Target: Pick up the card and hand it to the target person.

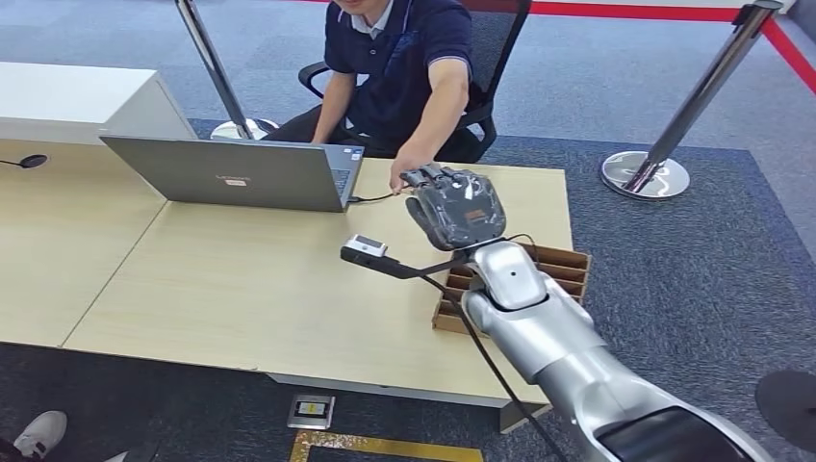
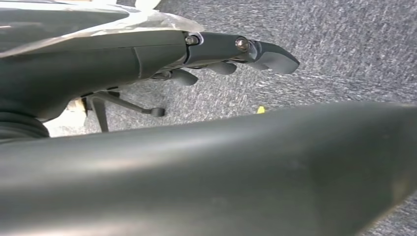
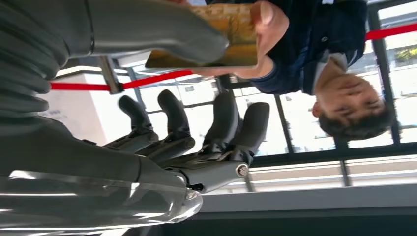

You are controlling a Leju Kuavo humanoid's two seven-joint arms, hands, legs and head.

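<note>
The right hand [image 1: 454, 205] is a dark, matte thing with a smooth moulded back and jointed fingers, carried on a polished silver arm [image 1: 539, 318] of rounded shells with a black cable running along it. It is raised above the pale wood-grain tabletop [image 1: 241, 279], back toward the head camera, reaching toward the seated person [image 1: 399, 67] in a dark polo shirt.

The card [image 3: 216, 37] is flat, thin and rectangular, with a mottled yellow-brown printed face. In the right wrist view it lies against the hand's thick grey thumb [image 3: 162, 32], which overlaps one side of it, while the person's hand [image 3: 260, 29] pinches the opposite edge (so both touch it at once). The darker fingers [image 3: 221, 123] stand apart from the thumb, loosely extended and slightly curled, not touching the card; whether the thumb alone is gripping it, I cannot tell.

Just below the right hand, near the tabletop's edge, sits a brown slotted cardboard tray [image 1: 558, 265], partly hidden by the arm. Well to the hand's left side stands an open grey laptop [image 1: 241, 173], lid smooth and metallic.

The left hand [image 2: 216, 54] hangs over speckled grey carpet [image 2: 319, 39], its dark fingers lightly curled, nothing in them.
</note>
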